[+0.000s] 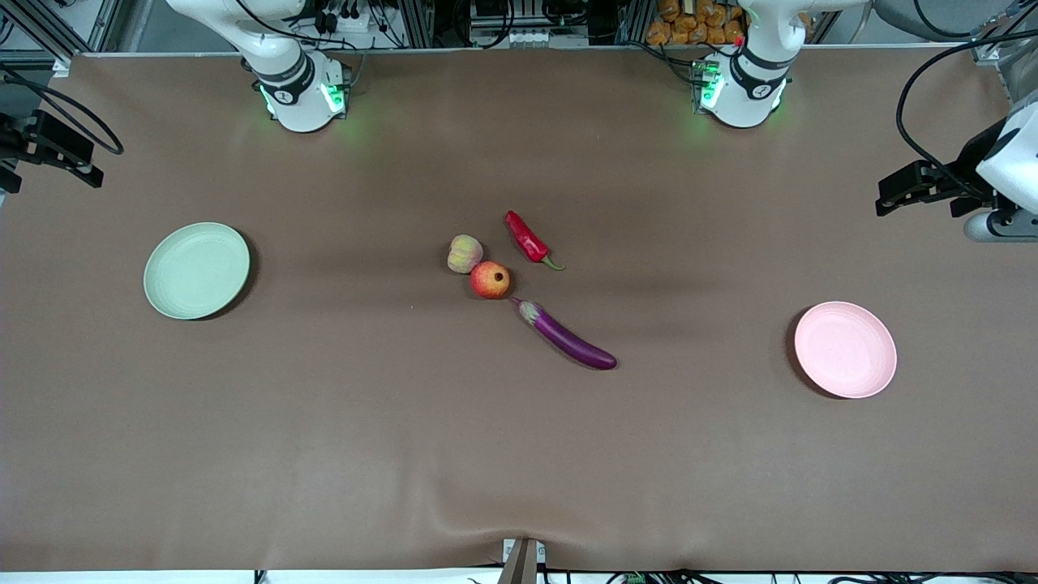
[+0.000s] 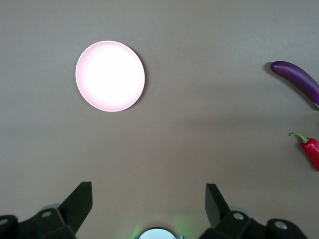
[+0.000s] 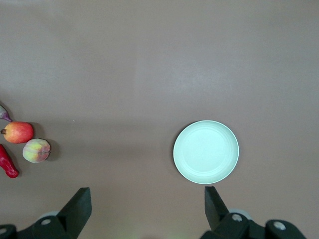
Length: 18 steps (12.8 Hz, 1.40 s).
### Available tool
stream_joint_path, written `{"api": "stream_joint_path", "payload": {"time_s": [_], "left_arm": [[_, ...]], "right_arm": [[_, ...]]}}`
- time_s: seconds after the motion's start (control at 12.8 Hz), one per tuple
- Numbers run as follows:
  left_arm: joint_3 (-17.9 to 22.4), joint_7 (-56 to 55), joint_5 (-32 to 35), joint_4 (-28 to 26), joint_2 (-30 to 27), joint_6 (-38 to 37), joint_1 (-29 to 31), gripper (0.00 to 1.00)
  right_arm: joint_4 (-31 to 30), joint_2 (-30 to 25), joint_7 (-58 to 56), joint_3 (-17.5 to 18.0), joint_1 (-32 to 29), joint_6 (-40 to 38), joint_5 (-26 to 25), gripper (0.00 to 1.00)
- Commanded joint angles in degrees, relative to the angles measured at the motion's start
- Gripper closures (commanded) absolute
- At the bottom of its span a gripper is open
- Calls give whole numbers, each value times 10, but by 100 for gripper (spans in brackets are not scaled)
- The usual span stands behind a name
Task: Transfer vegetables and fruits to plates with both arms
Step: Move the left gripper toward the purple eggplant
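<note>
Well apart from each raised, open tool [image 2: 148,206], mid-table produce [image 1: 490,280]

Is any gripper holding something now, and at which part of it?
Nothing is held. The left gripper and right gripper are both open and empty, high over the table.

Pomegranate touching peach [image 1: 465,254] crowds no pincer.

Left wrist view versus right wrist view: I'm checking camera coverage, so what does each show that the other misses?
Only the left wrist view shows the round pale pink plate.

Only the right wrist view shows the round mint green plate, the red-orange pomegranate-like fruit and the yellow-green blushed peach.

Both show the glossy red chili pepper, the slim purple eggplant and the brown table.
</note>
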Motion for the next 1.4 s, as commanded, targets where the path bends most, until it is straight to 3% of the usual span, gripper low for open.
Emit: {"api": "stream_joint_path", "payload": {"time_s": [0.0, 0.47, 0.78, 1.17, 1.32], "left_arm": [[-2, 14, 3, 4, -4, -3, 2, 0], [-5, 6, -9, 15, -3, -2, -5, 0], [-4, 2, -109, 15, 17, -2, -7, 0], [-19, -103, -133, 17, 70, 9, -92, 0], [-20, -153, -139, 17, 89, 80, -102, 0]], "right_arm": [[-1, -2, -6, 1, -3, 0, 8, 0], [0, -2, -6, 1, -3, 0, 7, 0], [0, -2, -6, 1, -3, 0, 8, 0], [-1, -2, -6, 1, -3, -1, 8, 0], [-1, -2, -6, 1, -3, -1, 8, 0]]}}
